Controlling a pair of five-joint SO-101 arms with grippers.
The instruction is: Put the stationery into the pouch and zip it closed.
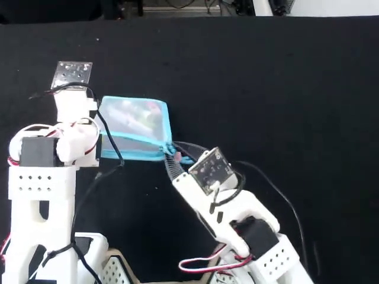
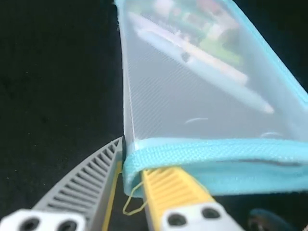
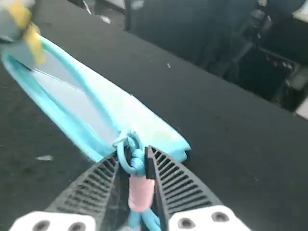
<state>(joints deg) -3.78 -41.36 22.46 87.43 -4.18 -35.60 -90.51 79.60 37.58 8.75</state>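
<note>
A clear pouch (image 1: pixel 135 127) with light-blue trim is held up above the black table, with stationery (image 2: pixel 202 53) showing through its mesh side. My left gripper (image 2: pixel 131 166) is shut on the pouch's left corner, pinching the blue edge (image 2: pixel 159 156). My right gripper (image 3: pixel 136 161) is shut on the blue zipper pull cord (image 3: pixel 133 161) with its pink bead (image 3: pixel 140 192), at the pouch's right front corner (image 1: pixel 169 151). In the right wrist view the pouch (image 3: pixel 86 110) stretches away toward the other gripper (image 3: pixel 21 24).
The black table (image 1: pixel 266 83) stretches open to the right and behind the pouch. Both arm bases (image 1: pixel 35 195) stand near the front edge, with cables (image 1: pixel 278 189) trailing beside the right arm.
</note>
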